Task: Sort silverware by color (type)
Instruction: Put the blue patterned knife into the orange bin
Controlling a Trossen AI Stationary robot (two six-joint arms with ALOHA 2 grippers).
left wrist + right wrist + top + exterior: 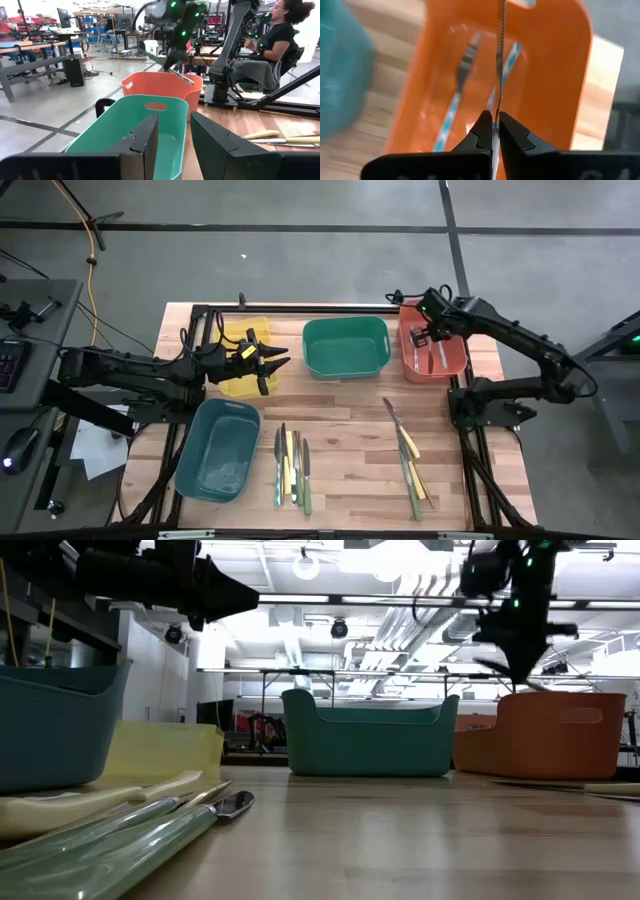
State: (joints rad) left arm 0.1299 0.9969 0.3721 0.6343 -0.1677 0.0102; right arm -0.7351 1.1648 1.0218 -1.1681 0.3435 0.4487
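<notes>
My right gripper (430, 337) hangs over the orange-red bin (455, 360) at the table's far right, shut on a thin knife (498, 60) seen edge-on. Two light-blue-handled utensils (456, 95) lie on that bin's floor. My left gripper (272, 366) is open above the yellow bin (232, 385), pointing toward the table's right and touching nothing. More silverware lies flat on the table: a yellow and green group (292, 468) near the middle front and another group (408, 460) to its right. My right gripper pinches the knife between its two fingers, just behind the serrated blade (496, 111). The knife runs on ahead along the fingers, thin edge toward the camera. It is lifted clear, slanting down (181, 76) over the orange-red bin.
A green bin (345, 348) stands between the yellow and orange-red bins along the far edge. A teal bin (215, 450) sits at the near left. Bare wood lies between the bins and the utensil groups. A person (277, 40) sits beyond the table's right side.
</notes>
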